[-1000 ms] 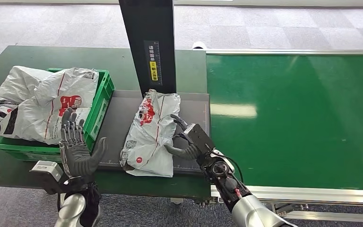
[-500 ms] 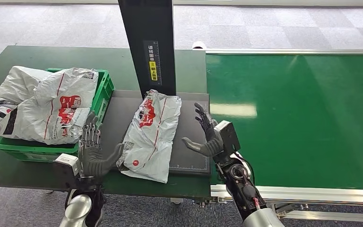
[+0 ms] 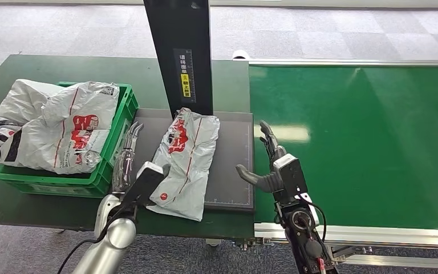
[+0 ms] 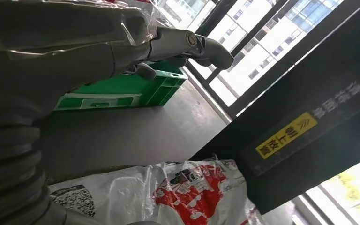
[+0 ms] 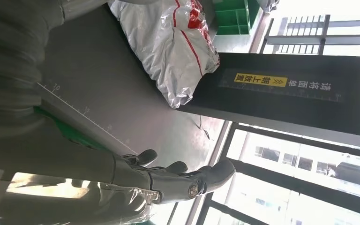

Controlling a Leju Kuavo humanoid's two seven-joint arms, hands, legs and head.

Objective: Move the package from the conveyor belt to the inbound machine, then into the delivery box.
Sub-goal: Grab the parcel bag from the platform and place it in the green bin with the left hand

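Fingers (image 3: 126,149) of the left hand (image 3: 126,165) spread and straight, grasping nothing, pointing toward 12 o'clock in the gap between the green delivery box (image 3: 116,149) and the package (image 3: 183,161). Fingers of the right hand (image 3: 272,162) likewise released and extended, thumb out toward 9 o'clock, hovering at the seam where the conveyor belt (image 3: 365,142) met the inbound machine's dark platform (image 3: 231,162), at 3 o'clock from the package and apart from it. Package lay flat on that platform, just below the black upright column (image 3: 181,54), its top end near the column's base. Seen in the delivery box at 9 o'clock: other white bags (image 3: 45,125), piled above the rim.
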